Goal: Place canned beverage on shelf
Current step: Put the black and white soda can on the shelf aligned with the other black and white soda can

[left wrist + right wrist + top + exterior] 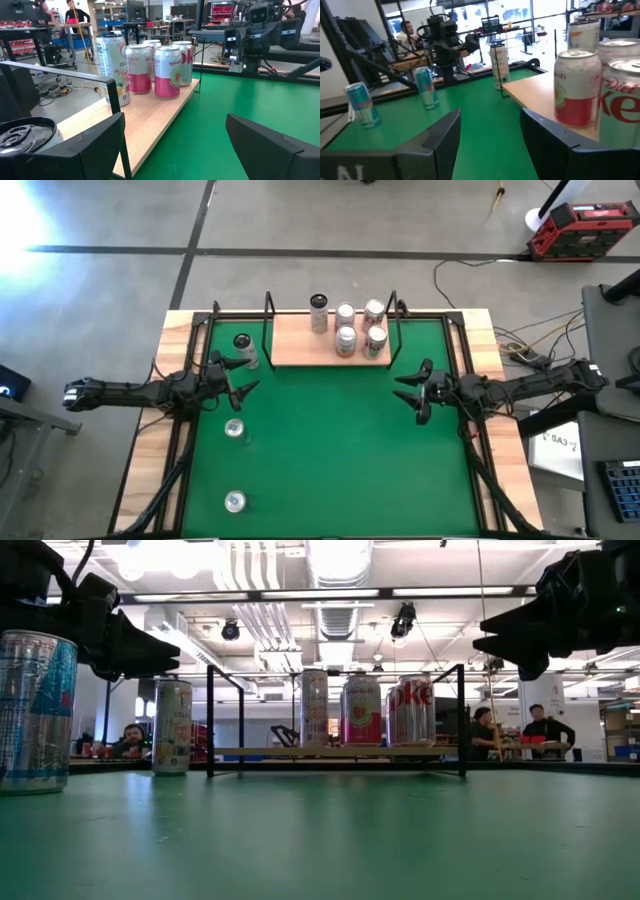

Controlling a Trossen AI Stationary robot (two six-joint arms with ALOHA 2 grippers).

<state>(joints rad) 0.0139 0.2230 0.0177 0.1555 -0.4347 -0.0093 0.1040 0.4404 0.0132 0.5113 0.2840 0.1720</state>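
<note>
Counting from the near edge of the green table: two slim blue cans and stand loose, not yet placed. Farther on, the left gripper hangs with jaws apart and empty, just beside a tall can standing off the board. The right gripper waits half open, holding nothing. Farthest, the shelf already carries five cans. Judged over halfway; three remain.

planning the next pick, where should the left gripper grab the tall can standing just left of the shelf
Grip the tall can around the middle of its round side wall, coming in level from the left gripper side. It stands upright on the green mat, and the shelf post blocks its other side.
</note>
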